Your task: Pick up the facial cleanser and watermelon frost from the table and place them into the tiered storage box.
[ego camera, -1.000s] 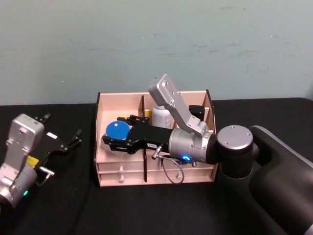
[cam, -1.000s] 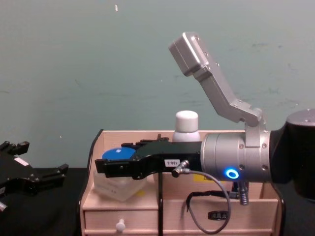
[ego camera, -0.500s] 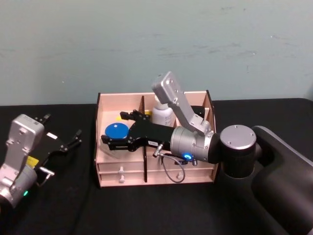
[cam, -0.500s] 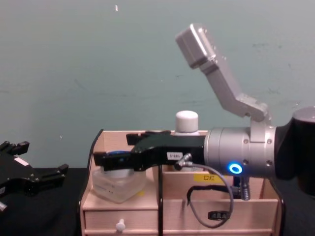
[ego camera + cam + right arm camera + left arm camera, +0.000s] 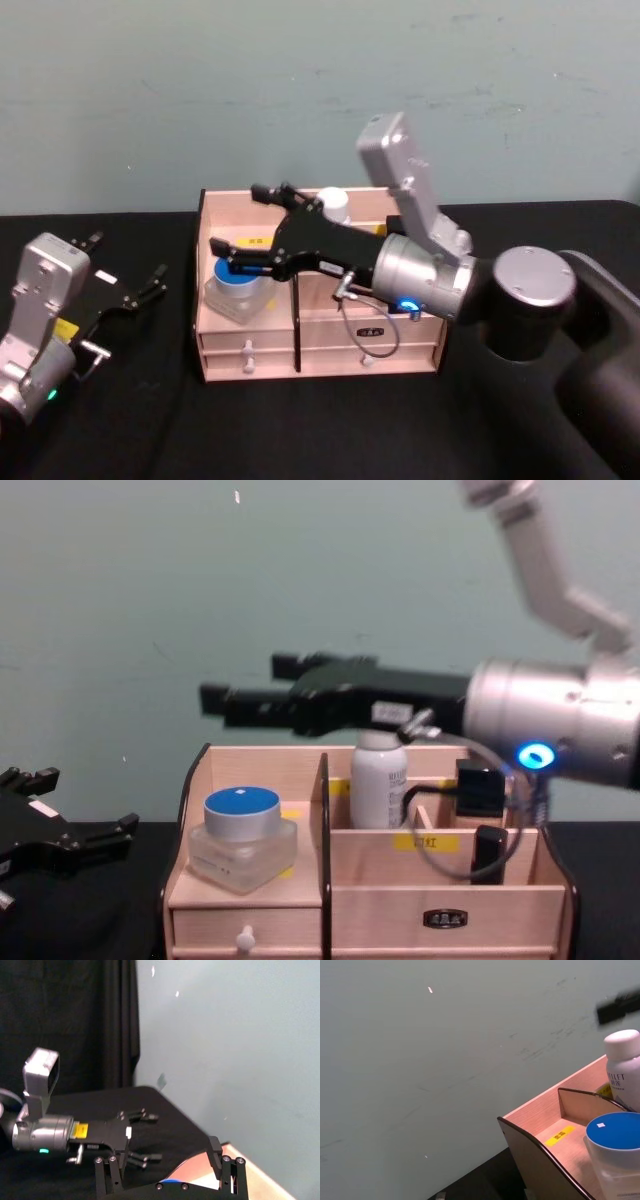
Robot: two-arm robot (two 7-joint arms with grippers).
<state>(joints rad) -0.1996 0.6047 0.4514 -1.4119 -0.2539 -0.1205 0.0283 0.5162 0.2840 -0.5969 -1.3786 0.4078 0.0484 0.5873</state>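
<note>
The tiered storage box (image 5: pixel 322 352) stands mid-table, also in the chest view (image 5: pixel 400 912). A clear jar with a blue lid (image 5: pixel 237 287) (image 5: pixel 241 838) (image 5: pixel 615 1146) sits upright in its left front compartment. Behind the divider stands a white capped bottle (image 5: pixel 336 205) (image 5: pixel 379 780) (image 5: pixel 623 1066). I cannot tell which is the facial cleanser and which the watermelon frost. My right gripper (image 5: pixel 238 220) (image 5: pixel 245 683) hovers open above the jar, holding nothing. My left gripper (image 5: pixel 128 283) (image 5: pixel 75 815) hovers open above the table left of the box.
Black cloth (image 5: pixel 120 420) covers the table, and a pale green wall (image 5: pixel 320 90) stands behind it. Two small black items (image 5: pixel 480 815) occupy the box's right compartments. My right arm (image 5: pixel 520 300) reaches across the box from the right. Open cloth lies in front of the box.
The right gripper let go of the blue-lidded jar in the left compartment, opened wide and rose above the box. The left arm has not moved.
</note>
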